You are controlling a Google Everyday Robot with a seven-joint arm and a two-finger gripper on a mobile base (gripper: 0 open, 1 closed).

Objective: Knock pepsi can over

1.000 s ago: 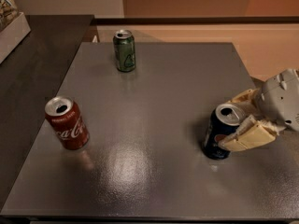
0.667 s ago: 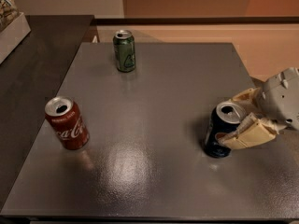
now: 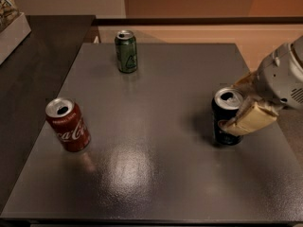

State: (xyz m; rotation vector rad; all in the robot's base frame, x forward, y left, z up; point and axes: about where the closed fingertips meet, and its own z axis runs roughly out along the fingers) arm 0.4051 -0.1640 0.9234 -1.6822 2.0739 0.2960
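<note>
1. The pepsi can stands at the table's 3 o'clock side, well apart from the green can at 12 o'clock and the coke can at 9 o'clock.
2. The gripper reaches in from 3 o'clock and sits right against the pepsi can's right flank, touching it. Whether it clasps the can or only leans on it, I cannot tell from here.
3. Compared with a second ago, the pepsi can and the gripper have both shifted a little toward 12 o'clock. The can also looks straighter than it did then, when its top leaned slightly toward 3 o'clock. The other two cans have not moved.
4. So contact is made and the can is being moved, but it is still upright with its silver top facing up. To my eye the knock has not yet happened.
5. I'd guess it needs a firmer push high on the can toward 9 o'clock, where the table is bare. A low push may only slide it along.
</note>
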